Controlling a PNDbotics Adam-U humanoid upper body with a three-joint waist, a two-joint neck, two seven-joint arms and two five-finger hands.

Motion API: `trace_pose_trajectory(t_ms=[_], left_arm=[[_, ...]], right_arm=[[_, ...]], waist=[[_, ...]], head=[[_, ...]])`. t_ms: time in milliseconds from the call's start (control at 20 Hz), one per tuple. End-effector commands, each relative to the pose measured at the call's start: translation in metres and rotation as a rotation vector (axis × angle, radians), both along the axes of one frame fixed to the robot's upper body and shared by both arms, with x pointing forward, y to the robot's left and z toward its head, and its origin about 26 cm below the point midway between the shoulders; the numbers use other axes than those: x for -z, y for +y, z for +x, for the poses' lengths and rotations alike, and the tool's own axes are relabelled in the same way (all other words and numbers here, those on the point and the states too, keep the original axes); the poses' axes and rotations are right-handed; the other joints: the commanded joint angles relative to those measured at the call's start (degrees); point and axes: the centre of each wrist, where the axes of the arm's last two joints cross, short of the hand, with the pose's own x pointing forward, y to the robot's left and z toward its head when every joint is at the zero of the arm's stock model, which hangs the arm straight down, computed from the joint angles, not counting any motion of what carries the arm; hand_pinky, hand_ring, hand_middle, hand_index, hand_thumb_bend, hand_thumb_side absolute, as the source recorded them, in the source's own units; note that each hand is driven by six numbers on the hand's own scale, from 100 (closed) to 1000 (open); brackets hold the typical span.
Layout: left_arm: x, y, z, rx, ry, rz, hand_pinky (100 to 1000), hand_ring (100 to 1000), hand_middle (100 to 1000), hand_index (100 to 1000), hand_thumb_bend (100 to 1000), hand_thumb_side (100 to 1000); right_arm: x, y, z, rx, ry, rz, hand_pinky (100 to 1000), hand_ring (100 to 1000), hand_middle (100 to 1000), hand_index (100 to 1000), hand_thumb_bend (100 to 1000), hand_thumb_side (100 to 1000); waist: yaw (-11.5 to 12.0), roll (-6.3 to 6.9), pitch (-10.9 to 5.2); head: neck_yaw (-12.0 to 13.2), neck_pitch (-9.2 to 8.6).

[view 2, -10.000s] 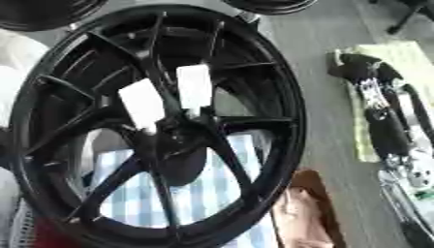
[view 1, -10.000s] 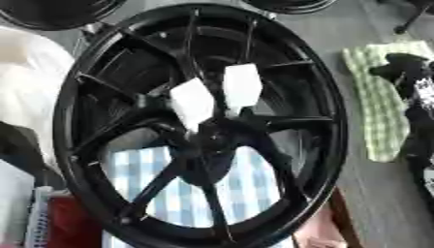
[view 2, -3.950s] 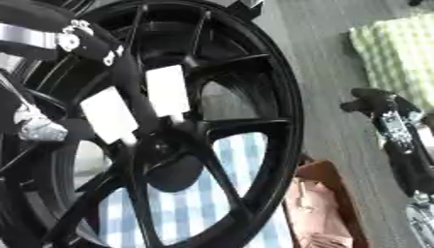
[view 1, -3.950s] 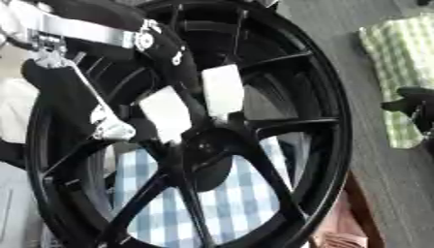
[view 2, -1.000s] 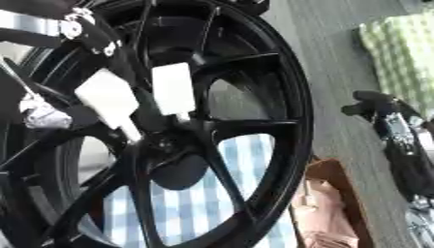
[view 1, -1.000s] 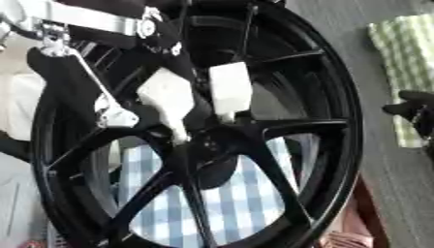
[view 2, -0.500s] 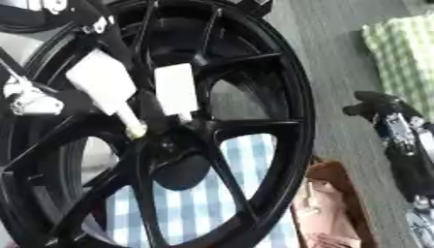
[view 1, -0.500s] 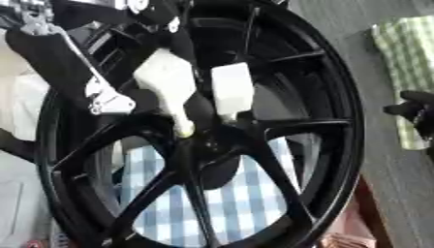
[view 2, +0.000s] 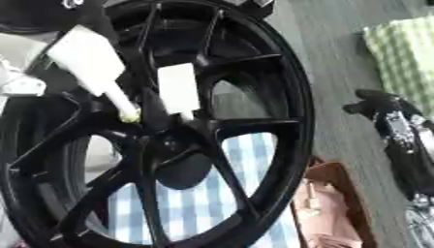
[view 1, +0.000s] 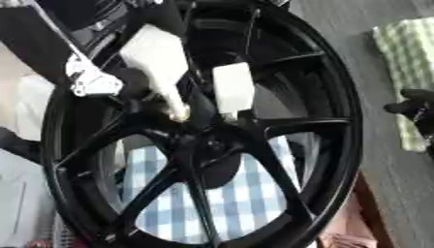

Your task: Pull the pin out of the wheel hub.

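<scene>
The white plastic pin with a thin shaft [view 2: 95, 68] leans far-left from the black spoked wheel hub [view 2: 165, 140], its tip just clear; the left hand [view 1: 89, 46] grasps its head.

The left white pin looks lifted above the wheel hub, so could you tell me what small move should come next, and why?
Probably keep drawing the left pin up and away along its own tilted axis. Its yellowish tip sits just above the hub, seemingly out of its hole, with the left hand at its upper end. The second pin still stands in the hub close beside it, so a sideways swing might knock it.
</scene>
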Motion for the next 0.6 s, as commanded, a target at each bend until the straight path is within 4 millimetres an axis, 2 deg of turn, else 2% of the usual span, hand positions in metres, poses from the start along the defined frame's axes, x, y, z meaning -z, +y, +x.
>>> trace_pose_trajectory(t_ms=[50,400,600], left_arm=[[-0.019,0.022,-0.013,-0.045,-0.055,-0.052,702,481,182,433,100,100],[-0.020,0.064,-0.006,-0.170,-0.056,-0.179,702,477,178,434,100,100],[-0.021,0.100,0.000,-0.280,-0.074,-0.287,704,473,174,434,100,100]], right_arm=[[-0.007,-0.004,-0.003,0.004,-0.023,-0.012,938,750,589,775,100,836],[-0.005,-0.006,-0.004,0.014,-0.017,-0.011,939,751,590,776,100,832],[-0.003,-0.008,-0.006,0.028,-0.015,-0.008,939,752,590,776,100,828]], waist=[[0.4,-0.41,-1.94],[1.6,-0.65,-2.52],[2.6,-0.85,-2.82]], head=[[-0.6,0.34],[-1.6,0.68],[-2.0,0.52]])
